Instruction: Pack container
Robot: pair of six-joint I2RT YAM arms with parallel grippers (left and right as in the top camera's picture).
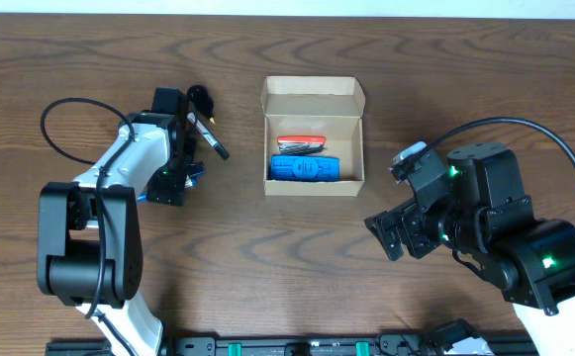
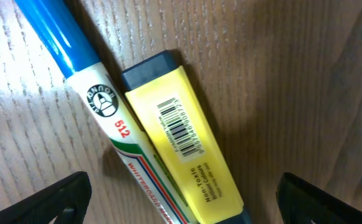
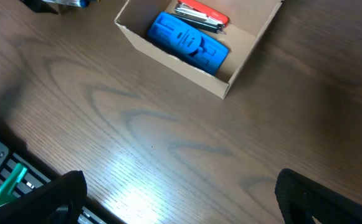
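Observation:
The container (image 1: pixel 313 89) is a tan cardboard box at the table's centre, its flap lid folded back. Inside lie a blue ribbed item (image 1: pixel 305 169) and a red-and-silver pocket tool (image 1: pixel 302 145). My left gripper (image 1: pixel 176 176) hangs open, left of the box, straddling a yellow highlighter (image 2: pixel 181 137) and a blue whiteboard marker (image 2: pixel 100 106) that lie side by side on the wood; its fingers touch neither. My right gripper (image 1: pixel 386 235) is open over bare table, right of and nearer than the box. The right wrist view shows the container (image 3: pixel 168 59) with the blue item (image 3: pixel 187 43).
A black pen (image 1: pixel 211 138) lies between the left arm and the box, with a small black object (image 1: pixel 200 96) beyond it. A black rail with green clips (image 3: pixel 9 183) runs along the table's near edge.

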